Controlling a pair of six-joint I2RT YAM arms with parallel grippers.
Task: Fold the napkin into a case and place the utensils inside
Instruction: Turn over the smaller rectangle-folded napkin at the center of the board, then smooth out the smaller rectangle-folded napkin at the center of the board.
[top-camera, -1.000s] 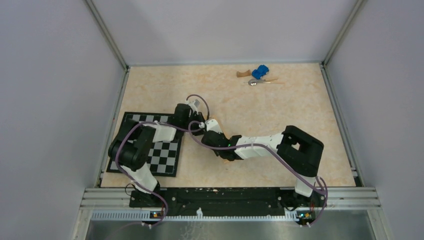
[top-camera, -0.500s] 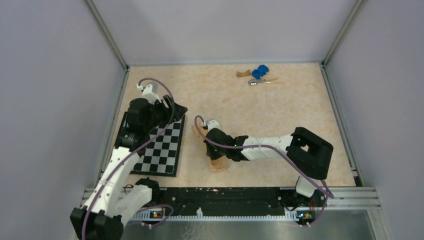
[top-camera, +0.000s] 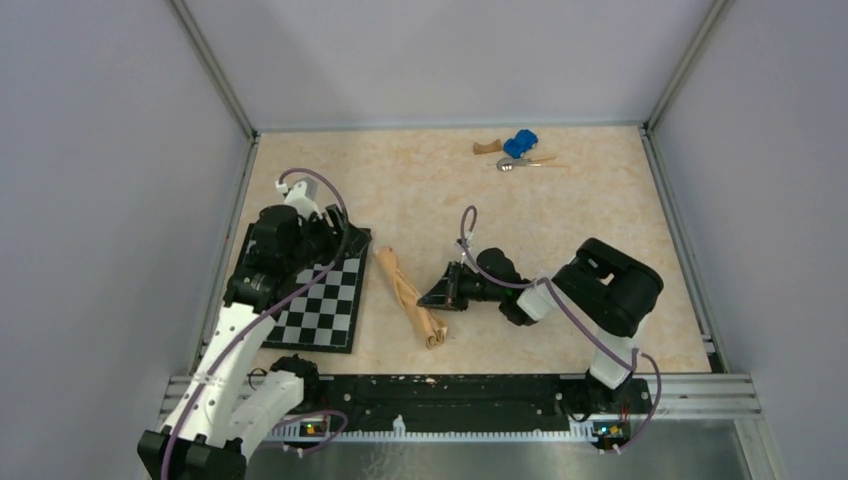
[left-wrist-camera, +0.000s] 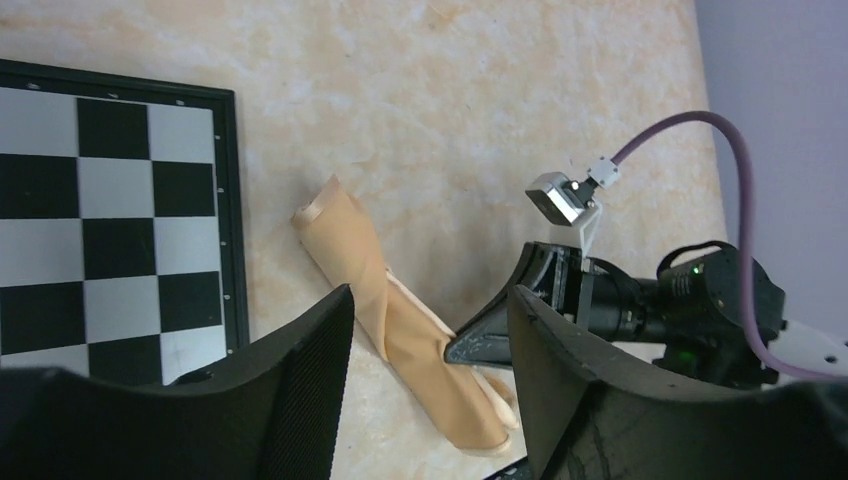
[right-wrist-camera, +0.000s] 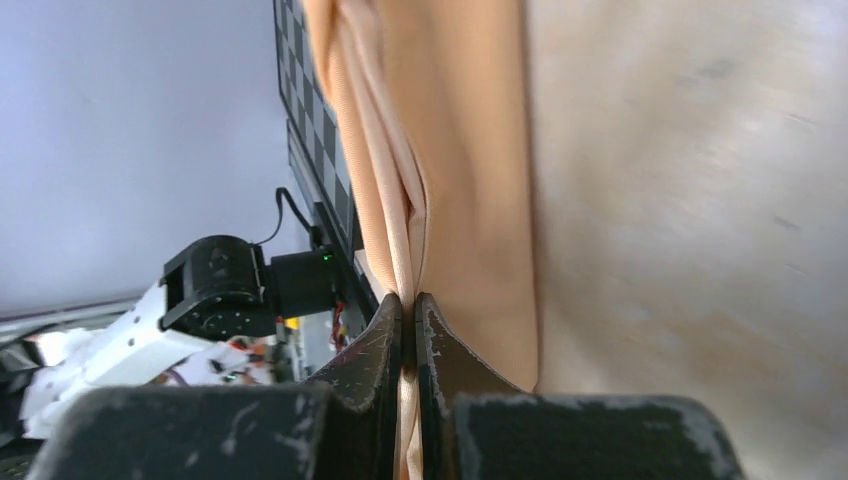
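Observation:
The peach-orange napkin (top-camera: 408, 292) lies on the table as a long, narrow, layered strip, just right of the checkerboard mat (top-camera: 320, 310). My right gripper (top-camera: 428, 297) reaches in low from the right, shut on the strip's right-hand edge (right-wrist-camera: 470, 180), and cloth shows between its fingertips (right-wrist-camera: 385, 330). My left gripper (top-camera: 345, 243) hovers open over the mat's far right corner and holds nothing. Its view looks down on the napkin (left-wrist-camera: 395, 320) between its fingers (left-wrist-camera: 300, 370). A silver spoon (top-camera: 510, 163) lies at the far edge of the table.
A blue toy car (top-camera: 519, 144) and a brown wooden block (top-camera: 486, 148) sit beside the spoon at the back. Grey walls and metal rails enclose the table on three sides. The right arm's elbow (top-camera: 615, 290) is folded over the table's near right part.
My left gripper let go, opened and drew back from the table's middle to above the mat. The right arm turned its wrist near the table's middle, and the napkin now shows as a strip.

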